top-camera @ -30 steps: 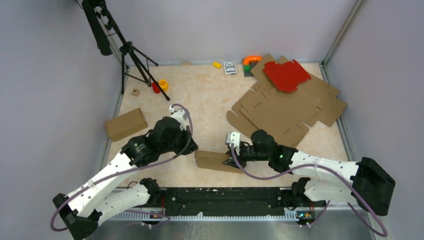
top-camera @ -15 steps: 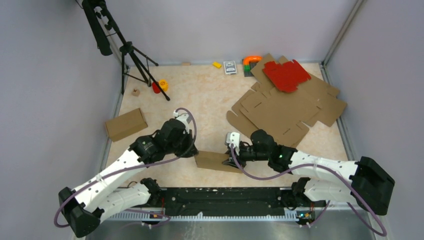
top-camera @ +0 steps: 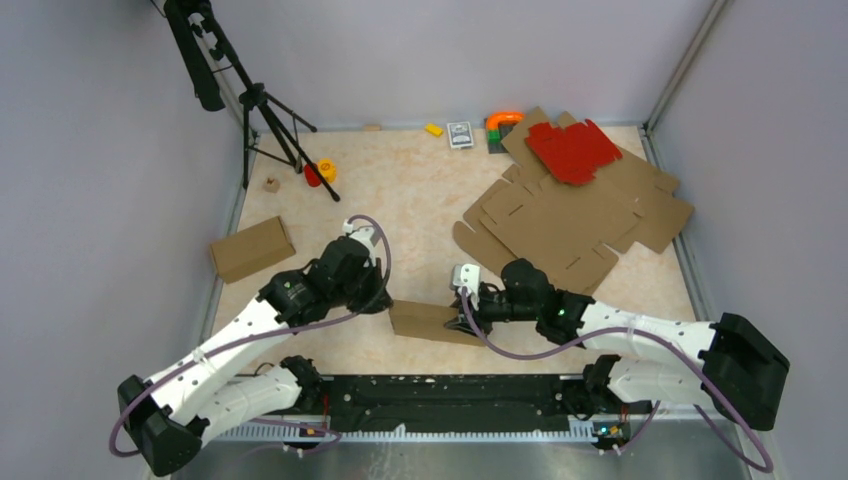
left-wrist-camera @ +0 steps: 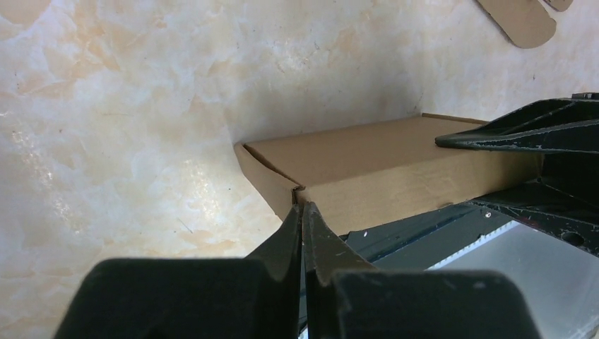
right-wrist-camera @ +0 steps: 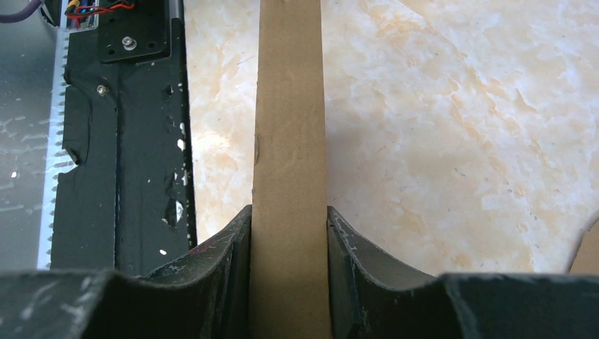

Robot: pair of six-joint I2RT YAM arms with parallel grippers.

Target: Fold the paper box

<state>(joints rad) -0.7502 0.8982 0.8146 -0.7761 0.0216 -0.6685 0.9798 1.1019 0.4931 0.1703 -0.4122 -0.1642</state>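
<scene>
Two claws meet at the paper box (top-camera: 428, 322), held up at 6 o'clock above the table (top-camera: 420, 200): the left claw (left-wrist-camera: 302, 208), pinched tight on nothing, sits at its 9 o'clock end, and the right claw (right-wrist-camera: 288, 212) squeezes its 3 o'clock end.

Box (left-wrist-camera: 381, 166): was matt brown cardboard, smooth-faced. Table (left-wrist-camera: 141, 106) under box: looked marbled beige, faintly glossy. Rail (right-wrist-camera: 120, 141) beside box: was black-painted metal, chipped. Right fingers (right-wrist-camera: 360, 247) on box: looked black plastic, scuffed.
</scene>
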